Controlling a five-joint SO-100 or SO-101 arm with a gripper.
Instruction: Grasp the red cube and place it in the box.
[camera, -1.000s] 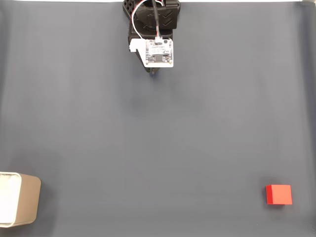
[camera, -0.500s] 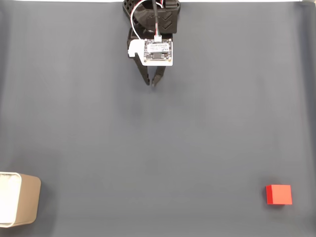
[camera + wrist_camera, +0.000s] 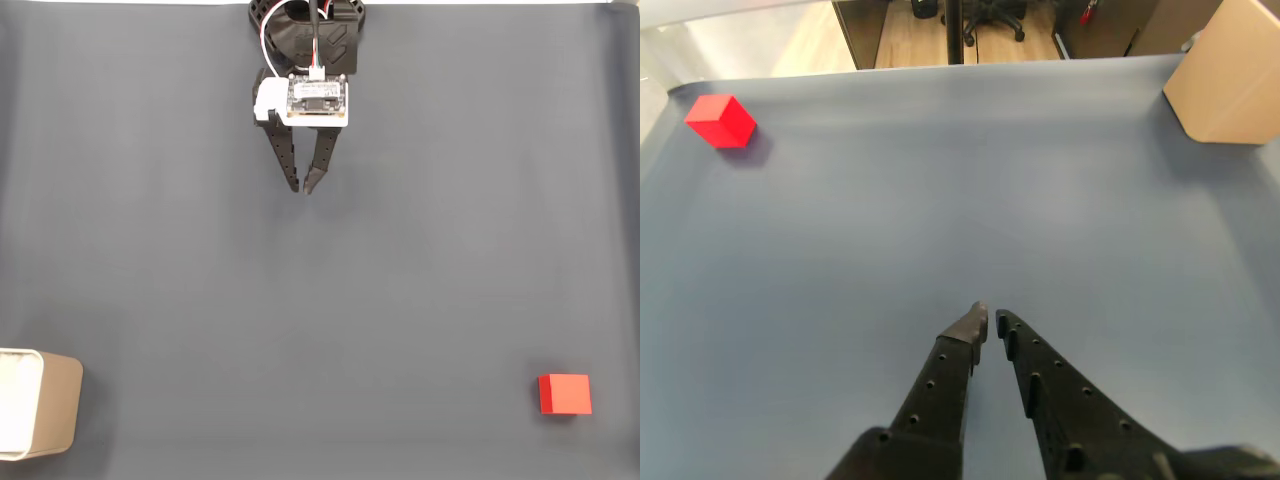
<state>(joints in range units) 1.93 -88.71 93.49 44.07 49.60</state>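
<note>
Red cube (image 3: 565,393): 1, near right in fixed view. Box (image 3: 40,417): 1, near left, w/ nothing inside. Gripper (image 3: 303,187) far centre, fingers nearly together, empty.

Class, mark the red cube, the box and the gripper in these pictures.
red cube (image 3: 565,393), fixed view, top face.
box (image 3: 58,405), fixed view, tan outer wall.
gripper (image 3: 301,186), fixed view, midway between fingertips.

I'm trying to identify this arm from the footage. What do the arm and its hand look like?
The arm is black plastic, with red and white cables running to a white circuit board. The hand has two slim black tapering fingers dotted with small holes.
</note>
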